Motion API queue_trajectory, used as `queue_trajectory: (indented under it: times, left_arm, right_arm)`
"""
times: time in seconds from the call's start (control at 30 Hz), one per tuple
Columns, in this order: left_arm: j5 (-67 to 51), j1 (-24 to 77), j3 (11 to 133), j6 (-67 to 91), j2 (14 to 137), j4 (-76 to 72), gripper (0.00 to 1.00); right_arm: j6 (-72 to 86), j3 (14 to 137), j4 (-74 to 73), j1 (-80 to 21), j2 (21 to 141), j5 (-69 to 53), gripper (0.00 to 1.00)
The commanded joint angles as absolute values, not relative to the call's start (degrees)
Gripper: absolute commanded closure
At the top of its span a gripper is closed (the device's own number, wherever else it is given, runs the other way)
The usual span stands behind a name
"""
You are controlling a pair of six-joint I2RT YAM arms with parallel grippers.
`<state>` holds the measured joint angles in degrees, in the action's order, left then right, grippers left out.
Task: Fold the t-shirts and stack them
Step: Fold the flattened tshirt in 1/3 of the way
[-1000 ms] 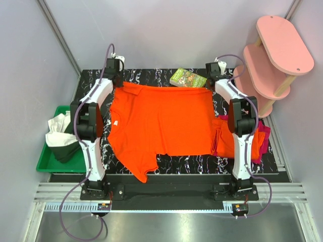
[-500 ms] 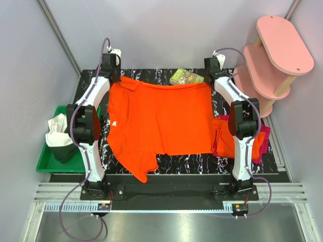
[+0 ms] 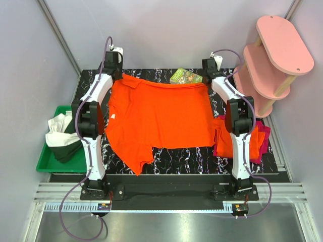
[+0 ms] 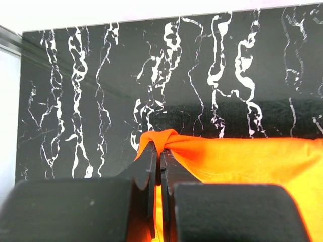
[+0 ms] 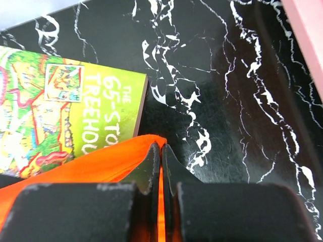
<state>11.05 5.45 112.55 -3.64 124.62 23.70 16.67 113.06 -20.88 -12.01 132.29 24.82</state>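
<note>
Top view: bright orange cloth t-shirt lies spread over the black white-veined marble table, its two far corners at the arms' tips. A folded stack of orange and magenta-red shirts sits at the right edge, partly behind the right arm.

Only the left wrist view shows the left gripper pinched tight on a bunched orange corner.

Right wrist view: right gripper clamped on the other corner, just beside a green illustrated paperback book. Its title lettering is legible only here.

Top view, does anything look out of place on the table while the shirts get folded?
Yes: a green book lies at the far edge of the table, right against the hem of the spread orange t-shirt. It is no laundry and could snag the cloth.
</note>
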Motion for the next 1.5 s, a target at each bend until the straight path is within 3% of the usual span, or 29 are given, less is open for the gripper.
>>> queue_trajectory:
  times: [0.0, 0.3, 0.63, 0.97, 1.47]
  left_arm:
    - [12.9, 5.2, 116.1, -4.4, 125.9, 21.7, 1.0]
    - [12.1, 5.2, 115.3, -3.1, 124.6, 21.7, 1.0]
    - [11.5, 5.1, 99.5, -2.6, 112.8, 19.0, 1.0]
    - [9.8, 4.8, 91.4, -0.6, 103.4, 19.1, 1.0]
    - [9.2, 5.9, 76.2, -0.6, 99.6, 19.3, 1.0]
  right_arm:
    - [16.5, 116.8, -20.1, -11.3, 133.9, 25.4, 1.0]
    - [17.4, 116.6, -20.7, -11.2, 133.1, 24.6, 1.0]
    - [18.2, 106.2, -20.0, -12.5, 124.4, 25.8, 1.0]
    - [21.2, 93.4, -18.5, -15.0, 115.2, 26.8, 1.0]
    - [25.1, 81.6, -18.3, -15.6, 113.5, 26.1, 1.0]
